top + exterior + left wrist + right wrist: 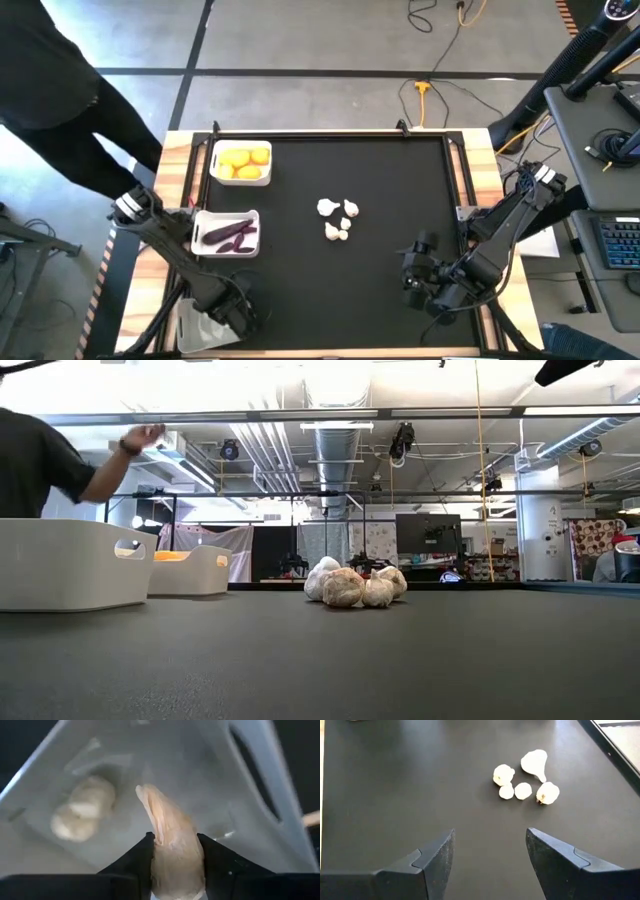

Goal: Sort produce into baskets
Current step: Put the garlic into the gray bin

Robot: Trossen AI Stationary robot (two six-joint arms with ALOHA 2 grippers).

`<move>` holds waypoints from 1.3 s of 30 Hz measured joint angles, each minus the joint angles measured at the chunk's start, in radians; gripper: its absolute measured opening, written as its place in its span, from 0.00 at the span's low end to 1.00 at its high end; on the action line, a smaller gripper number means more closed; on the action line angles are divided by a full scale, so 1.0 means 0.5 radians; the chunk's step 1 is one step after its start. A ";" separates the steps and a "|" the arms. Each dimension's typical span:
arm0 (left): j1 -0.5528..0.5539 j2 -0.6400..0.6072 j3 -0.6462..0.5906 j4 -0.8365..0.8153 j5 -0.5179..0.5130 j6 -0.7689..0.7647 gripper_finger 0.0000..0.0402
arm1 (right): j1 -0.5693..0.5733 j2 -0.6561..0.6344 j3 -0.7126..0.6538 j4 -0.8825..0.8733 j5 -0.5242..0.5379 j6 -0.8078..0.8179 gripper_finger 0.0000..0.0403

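Note:
My left gripper (240, 314) is at the near left, over a clear plastic basket (192, 330), and is shut on a white garlic bulb (172, 840). Two other garlic bulbs lie on that basket's floor. Several garlic bulbs (338, 220) lie in a cluster on the black mat at the table's middle; they also show in the right wrist view (525, 777). A white basket (240, 163) holds yellow fruits. A second white basket (227, 233) holds purple sweet potatoes. My right gripper (415, 275) is open and empty at the near right, fingers toward the garlic cluster. My left gripper pinches the garlic bulb's round body (161, 854) between its two fingers. The bulb's pointed tip (147, 795) sticks out past the fingertips, toward the clear basket's floor. The bulb sits over the inside of the basket; whether it touches the floor, I cannot tell.
A person stands beyond the table's far left corner (60, 100), an arm raised in the low view (110, 460). The two white baskets stand along the left side (70, 560). The black mat (400, 180) lies bare to the right of the garlic.

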 joint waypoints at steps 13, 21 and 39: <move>0.012 -0.017 -0.060 -0.218 0.065 0.156 0.54 | -0.043 -0.007 0.078 -0.046 -0.087 -0.159 0.59; 0.088 -0.195 0.295 -0.831 -0.256 0.364 0.61 | -0.115 -0.100 0.300 -0.122 -0.059 -0.397 0.59; 0.893 -0.207 0.322 -0.102 -1.323 1.292 0.61 | -0.262 -0.208 0.313 -0.124 0.010 -0.268 0.59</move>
